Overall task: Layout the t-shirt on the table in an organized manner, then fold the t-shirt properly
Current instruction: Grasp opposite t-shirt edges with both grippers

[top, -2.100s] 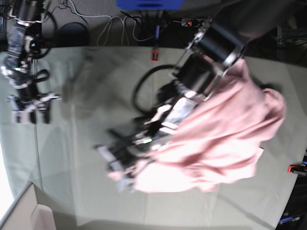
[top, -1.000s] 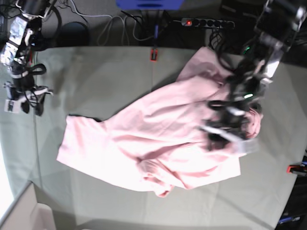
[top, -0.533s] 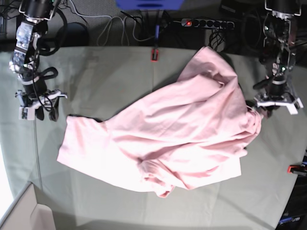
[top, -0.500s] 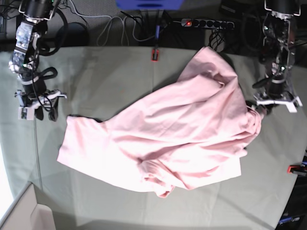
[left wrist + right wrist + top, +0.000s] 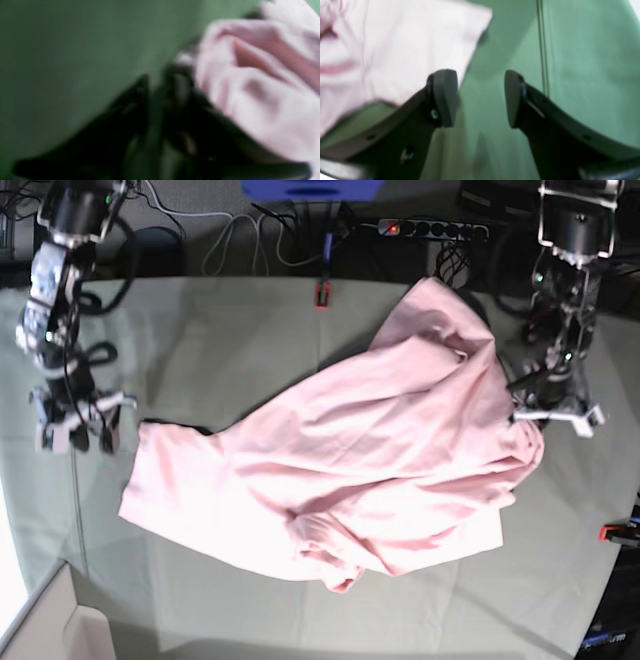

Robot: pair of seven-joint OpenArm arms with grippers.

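Observation:
The pale pink t-shirt (image 5: 350,460) lies crumpled across the middle of the grey-green table (image 5: 230,330), plain side up. My left gripper (image 5: 548,416) is down at the shirt's right edge. In the blurred left wrist view its dark fingers (image 5: 142,85) stand close together (image 5: 160,85), with a fold of the t-shirt (image 5: 250,87) against the right one. Whether cloth is between them does not show. My right gripper (image 5: 75,438) hangs open just left of the shirt's left corner. In the right wrist view it (image 5: 481,97) has only table (image 5: 582,62) between its pads, the t-shirt (image 5: 395,50) behind its left finger.
A red clamp (image 5: 322,293) sits at the table's far edge and another (image 5: 615,532) at the right edge. A power strip (image 5: 430,227) and cables lie beyond the far edge. A cardboard box corner (image 5: 50,630) is at the lower left.
The left arm swung off the shirt to its right edge and came down there, its fingers drawing closer. The right gripper moved slightly toward the shirt's left corner. The shirt now lies spread further to the left.

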